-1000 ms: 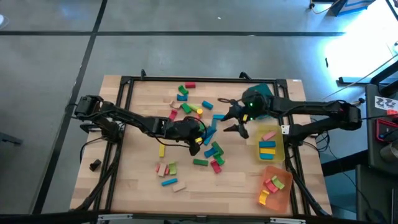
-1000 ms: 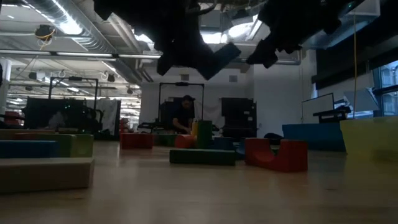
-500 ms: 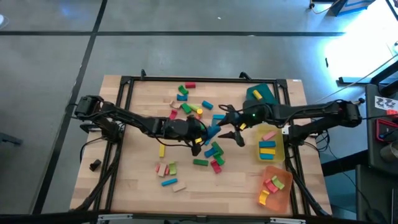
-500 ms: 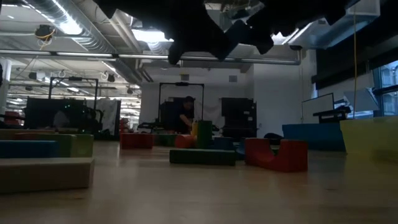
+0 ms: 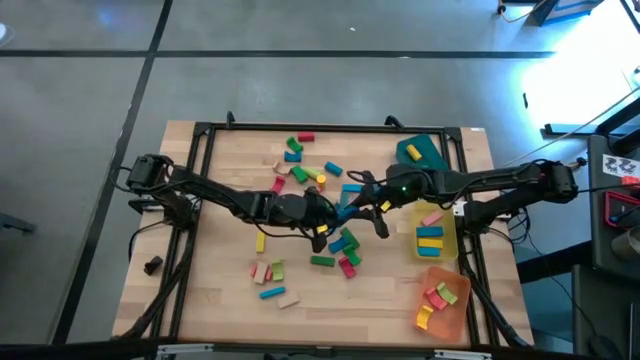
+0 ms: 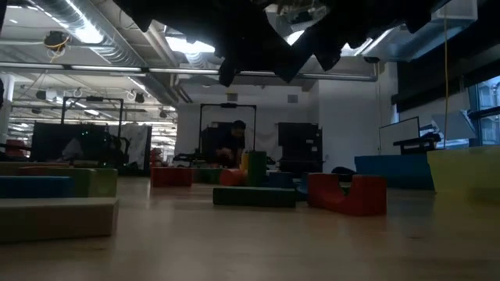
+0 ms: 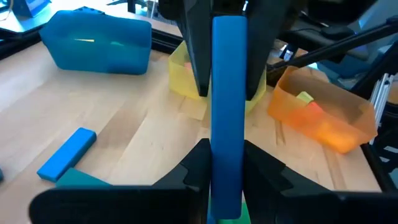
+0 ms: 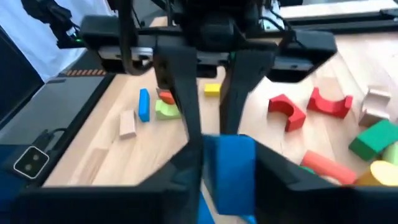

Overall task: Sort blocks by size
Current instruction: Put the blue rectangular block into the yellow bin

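A long blue bar (image 5: 346, 211) hangs in the air over the middle of the table, between my two grippers. My left gripper (image 5: 328, 214) is shut on one end of it and my right gripper (image 5: 362, 204) is shut on the other. The left wrist view shows the bar (image 7: 227, 93) running straight away from my own fingers to the right gripper's fingers. Many other blocks (image 5: 306, 168) lie loose on the wooden table (image 5: 220, 200), with more (image 5: 342, 250) under the grippers and near the front (image 5: 272, 274). My left gripper pinches the bar's near end (image 7: 226, 180) between its two fingers, one on each long side. The fingers come about level from the table's left and lie along the bar. The bar is lifted clear of the table. My right gripper pinches the bar's other end (image 8: 229, 163) between its two fingers, one finger (image 7: 200, 56) on each side. It comes from the table's right, slanting slightly down, in line with the bar. The bar spans between both grippers, clear of the table.
Along the right side stand a teal tray (image 5: 418, 152), a yellow tray (image 5: 434, 236) holding a few blocks, and an orange tray (image 5: 444, 300) with several small pieces. A small dark lump (image 5: 152, 265) lies on the table's left edge. A black frame borders the table.
My right gripper has moved toward the table's left, up to the left gripper, and its fingers have shut on the free end of the blue bar. The left gripper has kept the bar in the air at about the same spot.
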`<action>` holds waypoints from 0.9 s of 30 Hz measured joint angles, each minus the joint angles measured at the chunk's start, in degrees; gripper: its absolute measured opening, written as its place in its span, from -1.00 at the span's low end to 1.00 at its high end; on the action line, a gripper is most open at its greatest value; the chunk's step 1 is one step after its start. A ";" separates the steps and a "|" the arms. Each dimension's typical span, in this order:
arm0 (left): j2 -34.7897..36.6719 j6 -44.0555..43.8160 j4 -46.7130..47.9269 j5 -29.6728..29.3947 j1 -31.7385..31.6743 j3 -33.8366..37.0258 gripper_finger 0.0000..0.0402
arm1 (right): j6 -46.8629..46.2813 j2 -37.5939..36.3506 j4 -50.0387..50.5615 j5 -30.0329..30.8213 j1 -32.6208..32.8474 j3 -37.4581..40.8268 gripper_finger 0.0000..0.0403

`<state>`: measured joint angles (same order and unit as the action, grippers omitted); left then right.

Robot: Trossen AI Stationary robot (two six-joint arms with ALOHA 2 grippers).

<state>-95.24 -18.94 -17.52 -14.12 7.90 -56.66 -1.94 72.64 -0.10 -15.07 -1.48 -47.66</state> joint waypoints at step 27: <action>0.07 2.42 13.41 -0.23 -0.45 0.00 -0.20 | -7.43 -0.37 36.94 8.87 -0.03 -6.89 -0.68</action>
<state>-95.18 -16.51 -4.10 -14.35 7.44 -56.66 -9.37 72.27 36.84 -6.20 -1.52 -54.55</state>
